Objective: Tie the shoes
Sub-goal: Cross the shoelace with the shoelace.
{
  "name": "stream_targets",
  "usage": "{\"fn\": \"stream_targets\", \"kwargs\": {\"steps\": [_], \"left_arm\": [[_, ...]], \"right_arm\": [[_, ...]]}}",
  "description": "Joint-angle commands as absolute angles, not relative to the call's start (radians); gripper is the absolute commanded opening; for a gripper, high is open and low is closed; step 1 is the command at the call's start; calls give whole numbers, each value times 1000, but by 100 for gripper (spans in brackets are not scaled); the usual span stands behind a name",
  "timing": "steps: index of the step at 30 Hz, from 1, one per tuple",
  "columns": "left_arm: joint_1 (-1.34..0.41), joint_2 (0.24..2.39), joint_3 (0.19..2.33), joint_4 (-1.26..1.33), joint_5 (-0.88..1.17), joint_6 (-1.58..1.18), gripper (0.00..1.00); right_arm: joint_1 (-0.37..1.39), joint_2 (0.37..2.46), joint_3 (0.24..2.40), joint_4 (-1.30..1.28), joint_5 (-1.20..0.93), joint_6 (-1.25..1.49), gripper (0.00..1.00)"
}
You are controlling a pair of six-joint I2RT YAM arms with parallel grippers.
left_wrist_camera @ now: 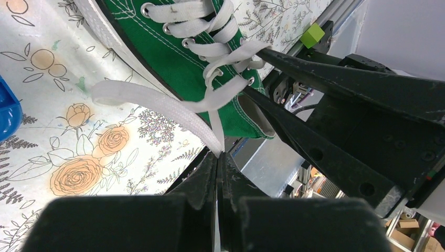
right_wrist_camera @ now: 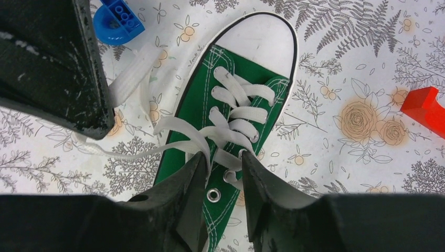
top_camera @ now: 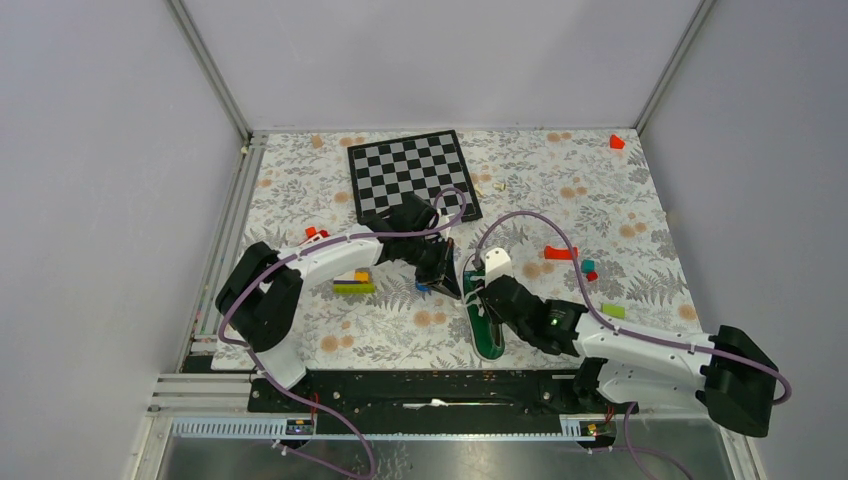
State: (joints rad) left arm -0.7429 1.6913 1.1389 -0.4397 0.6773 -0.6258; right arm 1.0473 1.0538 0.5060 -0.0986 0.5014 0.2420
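1. One green sneaker (top_camera: 489, 340) is lying on the floral table cover (top_camera: 400, 330) between our two arms. Its white toe cap is pointing away from our bases, toward the chessboard (top_camera: 412, 172).
2. Our left gripper (left_wrist_camera: 218, 160) is pinching the white lace (left_wrist_camera: 157, 102). Its jaws are pressing flat together on the lace just beside the shoe's left flank.
3. From that pinch, one strand is running up to the top eyelets, while a wider strand is trailing out over the cover.
4. Our right gripper (right_wrist_camera: 223, 176) is hanging over the sneaker's throat with its jaws standing partly apart and clamping nothing.
5. Those jaws are straddling the lace crossing nearest the top eyelets, and we are not managing to tell whether the pads are brushing it.
6. Off the toe's left side, a blue brick (right_wrist_camera: 118, 18) is sitting close to the sneaker.
7. Out to the right, a red block (right_wrist_camera: 427, 107) is lying well apart from it.
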Motion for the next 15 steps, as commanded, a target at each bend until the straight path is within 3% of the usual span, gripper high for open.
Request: {"fn": "stream_targets", "kwargs": {"steps": [1,8,15], "left_arm": [[-747,1681,1177,-422,686,-614,0],[-747,1680,1173,-422,685,-612,0],[-747,1679,1172,-422,684,-610,0]], "right_arm": [[1035,999,552,-179,455,266,40],[1006,979,628,-269,322,280,42],[992,1004,676,-317,321,248,62]]}}
